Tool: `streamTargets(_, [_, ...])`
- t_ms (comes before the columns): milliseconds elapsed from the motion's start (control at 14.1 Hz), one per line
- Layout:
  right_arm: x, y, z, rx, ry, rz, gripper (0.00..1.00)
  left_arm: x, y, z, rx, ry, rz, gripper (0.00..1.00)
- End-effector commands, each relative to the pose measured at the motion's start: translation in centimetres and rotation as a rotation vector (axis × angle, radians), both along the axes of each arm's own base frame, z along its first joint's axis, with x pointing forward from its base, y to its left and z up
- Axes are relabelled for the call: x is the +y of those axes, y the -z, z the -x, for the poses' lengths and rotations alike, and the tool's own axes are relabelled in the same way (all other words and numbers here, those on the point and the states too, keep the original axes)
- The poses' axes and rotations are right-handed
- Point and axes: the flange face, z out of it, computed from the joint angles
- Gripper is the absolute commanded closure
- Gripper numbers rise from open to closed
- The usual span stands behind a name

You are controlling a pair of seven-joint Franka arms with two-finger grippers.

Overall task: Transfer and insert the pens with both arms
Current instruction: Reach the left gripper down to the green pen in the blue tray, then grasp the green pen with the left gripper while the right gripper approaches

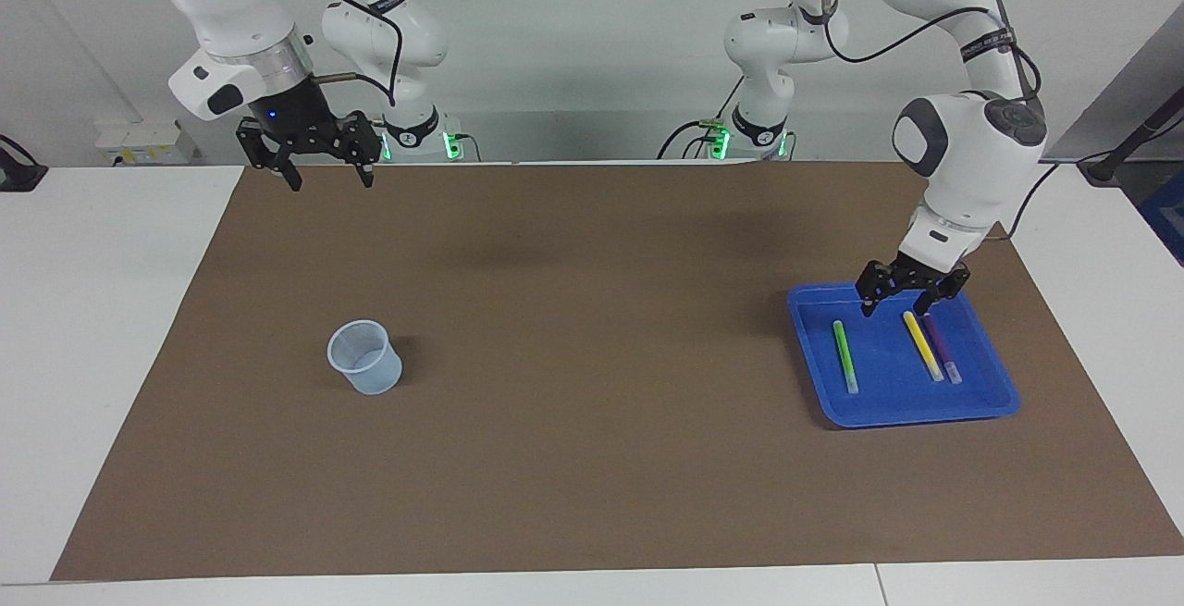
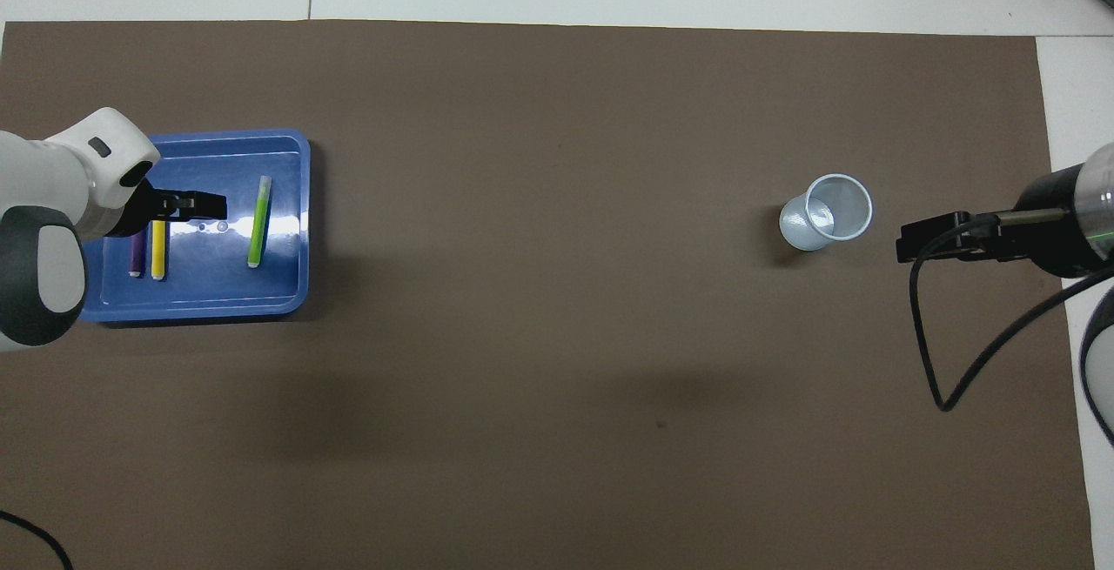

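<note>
Approach step: left claw, fingers apart, hangs over tray near yellow pen; next, lower and pinch. Right claw waits, spread.

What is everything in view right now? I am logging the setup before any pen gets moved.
pens: 3, green, yellow, purple, lying in the tray
tray: 1, blue, toward the left arm's end of the table
cup: 1, clear, upright, toward the right arm's end
mat: 1, brown, covering the table
left tool: 1, black, open, over the tray
right tool: 1, black, open, waiting over the mat's edge by its base
</note>
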Motion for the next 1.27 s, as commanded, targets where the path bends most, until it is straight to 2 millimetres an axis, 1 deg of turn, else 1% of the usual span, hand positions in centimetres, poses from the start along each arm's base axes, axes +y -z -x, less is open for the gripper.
streamTargets(0, [0.1,-1.2,1.5,-0.007,0.006,0.014,0.0,-0.5,2.2,-1.8,0.005,-0.018,0.042,0.1])
streamTargets(212, [0.9,-2.7,2.7,-0.032,-0.003,0.026,0.0,-1.0,3.6,-2.3,0.021,-0.017,0.048,0.12])
streamTargets(283, [0.9,-2.9,2.9,-0.037,-0.008,0.027,0.0,-1.1,3.9,-2.5,0.016,-0.021,0.054,0.14])
streamTargets(354, [0.9,-2.9,2.8,-0.038,-0.008,0.026,0.0,-1.4,4.7,-2.9,0.016,-0.024,0.061,0.15])
streamTargets(495, [0.5,-2.8,2.9,-0.034,-0.017,0.027,0.0,-1.4,5.7,-4.0,0.022,-0.025,0.062,0.19])
streamTargets(637, [0.1,-2.7,3.0,-0.027,-0.058,0.029,0.0,-2.1,6.3,-4.2,0.027,-0.017,0.064,0.28])
streamTargets(707, [0.0,-2.7,3.1,-0.023,-0.066,0.029,0.0,-2.4,6.2,-4.2,0.023,-0.014,0.065,0.32])
streamTargets(778, [-0.1,-2.3,3.2,-0.014,-0.061,0.03,0.0,-2.3,6.3,-4.4,0.011,-0.019,0.068,0.35])
streamTargets(849, [0.0,-2.2,3.5,-0.021,-0.06,0.034,0.0,-2.4,7.2,-4.6,0.007,-0.02,0.067,0.35])
streamTargets(919, [0.0,-1.5,3.5,-0.012,-0.062,0.035,0.0,-2.3,7.7,-4.7,0.005,-0.023,0.066,0.35])
streamTargets(1061, [-0.3,0.1,3.3,-0.001,-0.06,0.034,0.0,-2.3,7.7,-4.7,0.005,-0.022,0.065,0.34])
streamTargets(1202, [-0.5,1.8,3.3,0.022,-0.047,0.021,0.0,-2.1,8.0,-4.2,0.041,-0.021,0.069,0.32])
